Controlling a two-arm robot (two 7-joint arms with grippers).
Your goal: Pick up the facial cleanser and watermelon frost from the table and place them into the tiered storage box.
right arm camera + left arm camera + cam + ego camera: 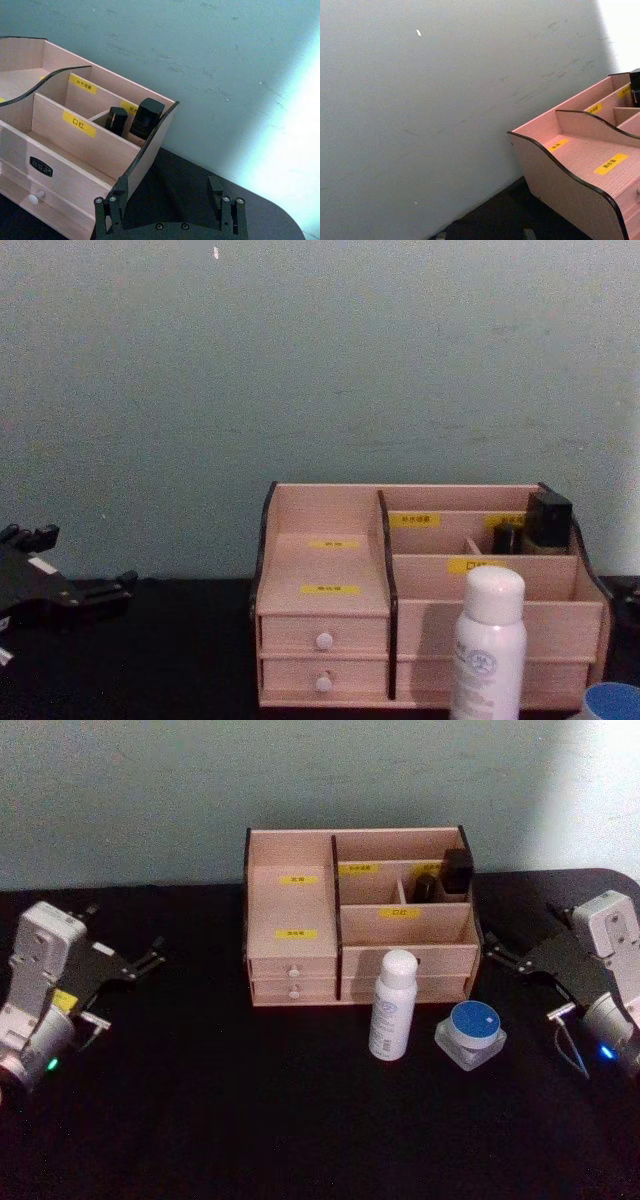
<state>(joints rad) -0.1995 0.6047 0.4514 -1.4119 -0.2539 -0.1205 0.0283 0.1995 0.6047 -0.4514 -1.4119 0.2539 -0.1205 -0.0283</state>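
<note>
Head view: the tiered storage box (290, 855) is standing at the back of the dark surface (250, 1120). A white spray bottle (392, 1007) is standing upright just before its right front, with a blue-lidded jar (471, 1032) just beside it on the robot's right. Which is cleanser and which frost cannot be told. The left gripper (150, 955) and right gripper (498, 953) are hanging at either side, empty. Left wrist view: the box's side wall (560, 200) is showing, with fingertips spread. Right wrist view: the right gripper (167, 187) is standing wide, and dark containers (147, 117) are occupying the rear right compartment. Chest view: the bottle (490, 645) is showing tall and narrow. Risk: a wide gripper reaching for either item is likely nudging its neighbour, toppling the bottle.
</note>
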